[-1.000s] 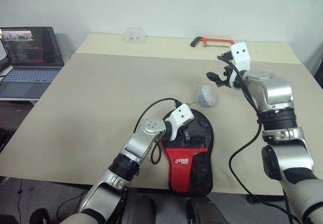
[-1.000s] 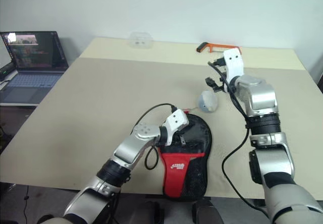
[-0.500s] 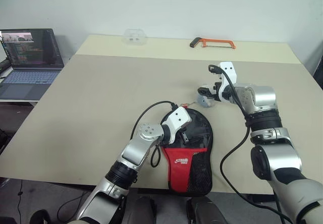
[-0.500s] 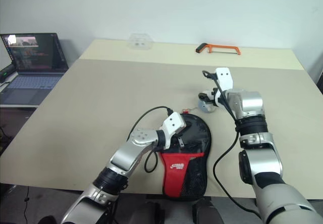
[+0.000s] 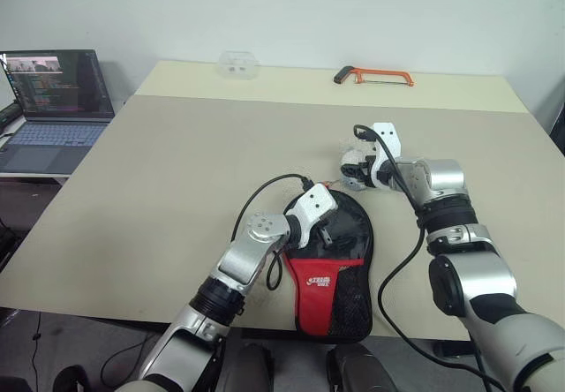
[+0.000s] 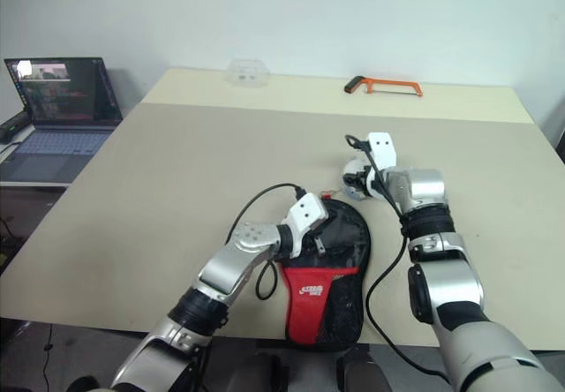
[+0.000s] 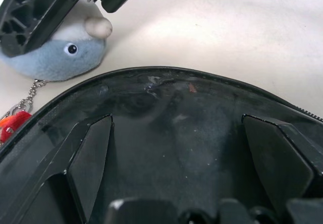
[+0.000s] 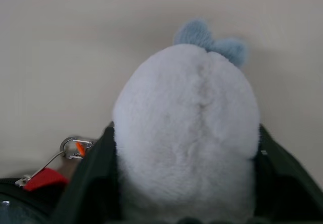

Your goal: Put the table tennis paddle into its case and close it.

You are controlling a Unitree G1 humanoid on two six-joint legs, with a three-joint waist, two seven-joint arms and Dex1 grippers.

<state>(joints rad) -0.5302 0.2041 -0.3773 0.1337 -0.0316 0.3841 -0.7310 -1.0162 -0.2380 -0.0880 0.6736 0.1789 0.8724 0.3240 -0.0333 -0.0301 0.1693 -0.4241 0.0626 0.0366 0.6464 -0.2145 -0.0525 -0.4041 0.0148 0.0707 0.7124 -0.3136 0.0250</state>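
The left arm reaches forward from the near edge of the worktop [image 5: 159,162], elbow bent, its forearm angling toward the robot's right so that the left gripper [image 5: 325,230] sits over the round end of the case [image 5: 340,268]. In the left wrist view its 2 black fingers [image 7: 91,156] stand spread wide apart, lying over the clear plastic side of the case, through which the dark round face of the table tennis paddle [image 7: 171,128] can be seen. Whether the fingers press on the plastic or only hover just above it cannot be told. The case lies flat at the near edge of the worktop, round end away from the robot, red panel and white logo toward the robot.

The right arm is stretched forward and bent inward at the wrist, pointing down and toward the robot's left. The right gripper [image 5: 353,169] is at the small white and light-blue plush toy [image 7: 60,57], which sits just beyond the round end of the case, on its far right side. In the right wrist view the 2 fingers [image 8: 91,178] flank the plush on both sides, about half closed, touching or nearly touching its fur. The plush rests on the worktop. A short metal chain with a red tag [image 8: 43,177] runs from the plush to the rim of the case.

Well beyond the case, an orange-framed hacksaw [image 5: 371,75] and a clear plastic box [image 5: 237,63] lie at the far edge of the worktop. A laptop [image 5: 53,101] stands open far to the left of the case, beside the worktop.
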